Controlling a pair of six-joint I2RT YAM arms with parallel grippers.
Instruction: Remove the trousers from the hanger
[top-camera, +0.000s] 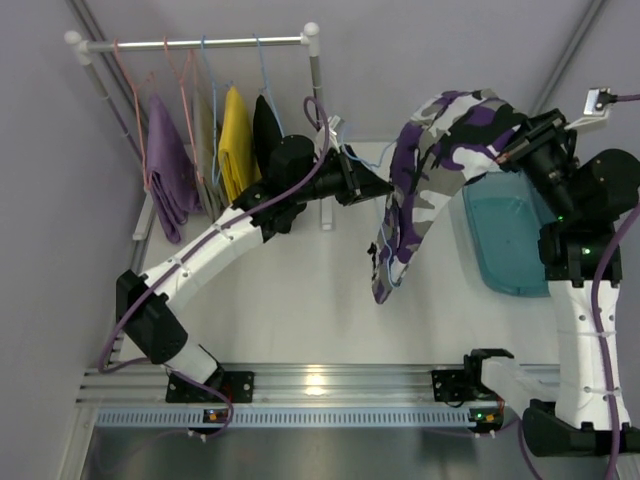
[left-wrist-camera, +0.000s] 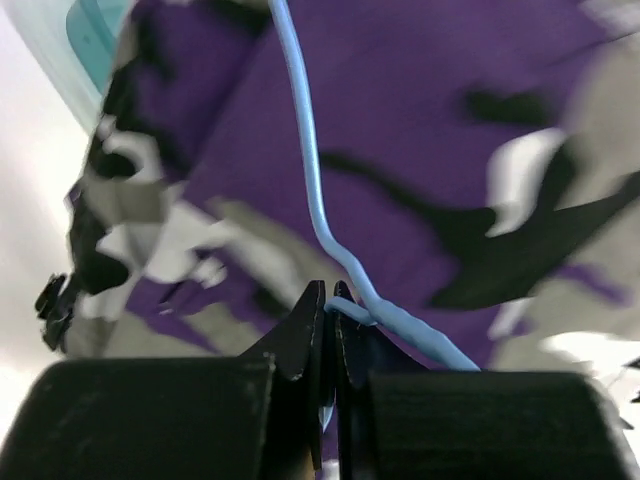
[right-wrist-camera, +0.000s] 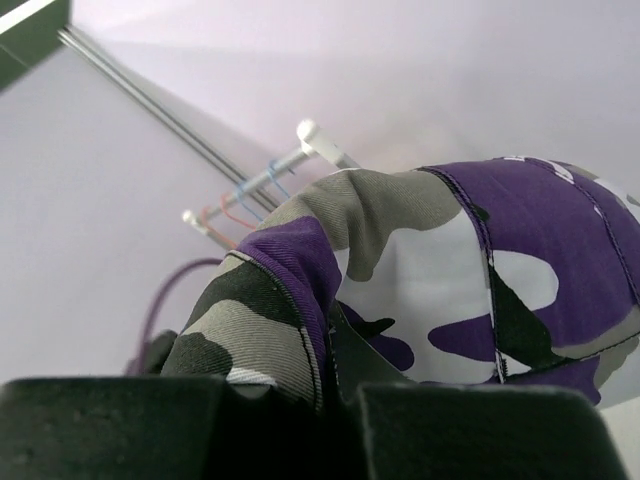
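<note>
Camo trousers (top-camera: 430, 170) sag mid-air toward the far-right corner of the bench (top-camera: 300, 300), w/ right pincer (right-wrist-camera: 335, 375) clamped on a fold, left pincer (left-wrist-camera: 330, 298) nipping the blue wire hanger (left-wrist-camera: 303, 120) (prob. soft, light cloth; grip bunched fabric).

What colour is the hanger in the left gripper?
The hanger is light blue; the left wrist view shows it best.
</note>
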